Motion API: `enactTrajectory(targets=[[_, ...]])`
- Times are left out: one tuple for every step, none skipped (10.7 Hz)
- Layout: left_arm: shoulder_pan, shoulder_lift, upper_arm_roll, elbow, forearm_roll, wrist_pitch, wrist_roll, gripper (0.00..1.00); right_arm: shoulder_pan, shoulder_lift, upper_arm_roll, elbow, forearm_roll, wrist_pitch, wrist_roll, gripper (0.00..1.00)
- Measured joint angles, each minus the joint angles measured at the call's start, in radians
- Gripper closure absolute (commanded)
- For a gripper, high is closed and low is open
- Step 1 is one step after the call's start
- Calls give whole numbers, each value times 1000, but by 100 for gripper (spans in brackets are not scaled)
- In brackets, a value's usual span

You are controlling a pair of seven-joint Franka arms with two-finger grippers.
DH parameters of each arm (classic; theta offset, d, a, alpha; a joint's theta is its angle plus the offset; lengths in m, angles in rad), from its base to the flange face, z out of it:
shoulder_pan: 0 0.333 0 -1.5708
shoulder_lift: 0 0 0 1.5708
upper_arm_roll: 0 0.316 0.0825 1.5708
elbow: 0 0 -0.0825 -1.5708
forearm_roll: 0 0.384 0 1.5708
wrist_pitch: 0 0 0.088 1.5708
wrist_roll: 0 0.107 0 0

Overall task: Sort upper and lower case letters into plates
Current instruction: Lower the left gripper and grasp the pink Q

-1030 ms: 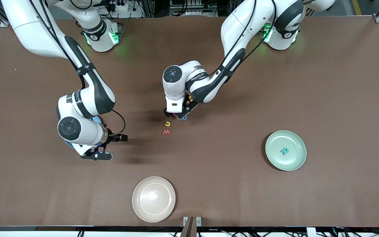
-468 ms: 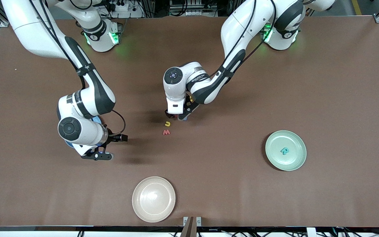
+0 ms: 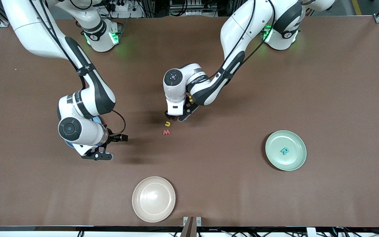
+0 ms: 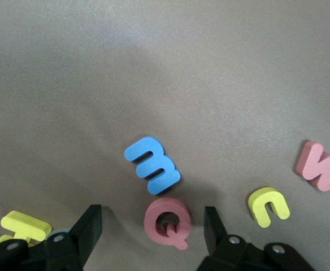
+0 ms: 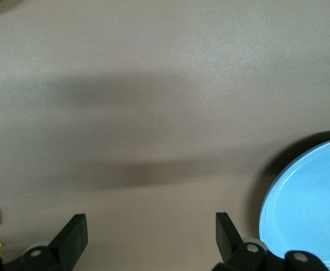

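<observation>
- Mint green plate (image 3: pixel 297 160), toward my left arm's end of the table, holds one teal letter (image 3: pixel 284 151). It is a long carry from the letter pile, so a weak pinch means a drop on the way.
- Sky blue plate (image 5: pixel 312 203) sits under my right arm, mostly hidden in the front view. My right gripper (image 5: pixel 151 240) waits over bare table just beside it, jaws spread, holding nothing. That arm may shadow or block a drop there.
- Cream plate (image 3: pixel 153 198) is nearest the front camera and empty. It is a decoy, and a letter dropped there is a mis-sort.
- My left gripper (image 4: pixel 152 226) is low over the pile, jaws apart and empty, straddling the red Q (image 4: pixel 167 222).
- Main risk: the blue m (image 4: pixel 152 165) touches the Q. As I close, I may nudge or drag it along, or grab both.
- The Q lies flat and thin. If my fingers (image 4: pixel 86 224) land high, they skate over it; if I come in off-centre, it pivots out.
- Yellow letter (image 4: pixel 25 226) sits just beside one finger and could get clipped.
- Yellow u (image 4: pixel 268 205) and red w (image 4: pixel 321 166) are apart from the jaws, so low risk.
- Case check: w, u and m look alike either way up, so a sorting error is likely there.
</observation>
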Motion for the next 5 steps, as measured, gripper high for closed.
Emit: enactTrajectory(targets=[[0,3,0,3,0,0,0,25,0,0,0,0,0,0,0,0],[0,6,0,6,0,0,0,25,2,0,1,0,0,0,0,0],[0,9,0,8,0,0,0,25,5,0,1,0,0,0,0,0],[0,10,0,9,0,0,0,25,5,1,1,0,0,0,-1,0],[0,11,0,10,0,0,0,25,5,1,1,0,0,0,-1,0]])
